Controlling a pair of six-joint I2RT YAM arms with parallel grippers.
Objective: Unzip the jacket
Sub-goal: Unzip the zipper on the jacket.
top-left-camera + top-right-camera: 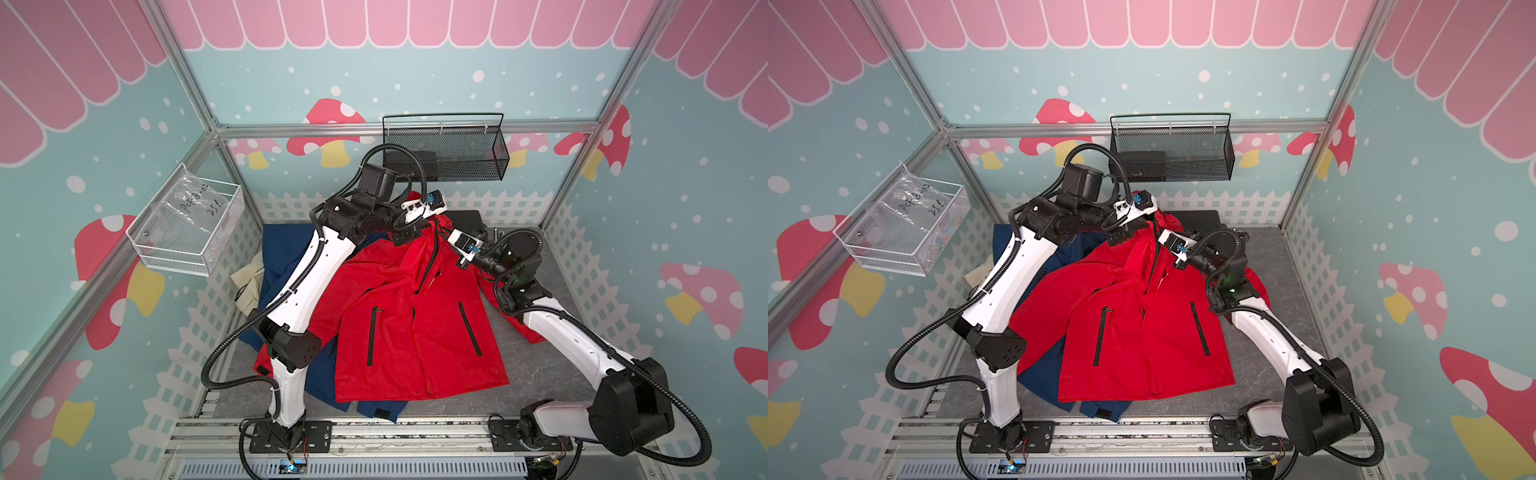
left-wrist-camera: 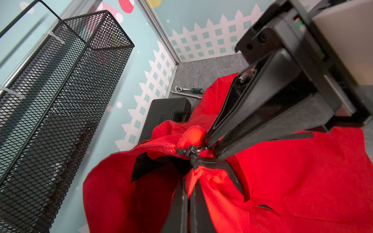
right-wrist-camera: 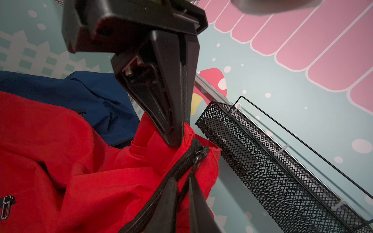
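A red jacket (image 1: 415,332) (image 1: 1142,332) lies front up on the grey table, its collar lifted at the far end. My left gripper (image 2: 189,182) (image 1: 434,216) is shut on the red collar fabric just beside the top of the black zipper. The zipper slider (image 2: 191,152) (image 3: 199,155) sits at the very top of the track. My right gripper (image 3: 182,178) (image 2: 213,148) comes in from the right. Its fingers stand a narrow gap apart, and the thin black pull tab hangs in that gap.
A blue jacket (image 1: 286,249) lies under the red one, with beige cloth (image 1: 249,278) to its left. A black mesh basket (image 1: 444,149) hangs on the back wall and a white wire basket (image 1: 187,232) on the left wall. A black case (image 2: 167,113) and a ratchet wrench (image 2: 189,90) lie at the back.
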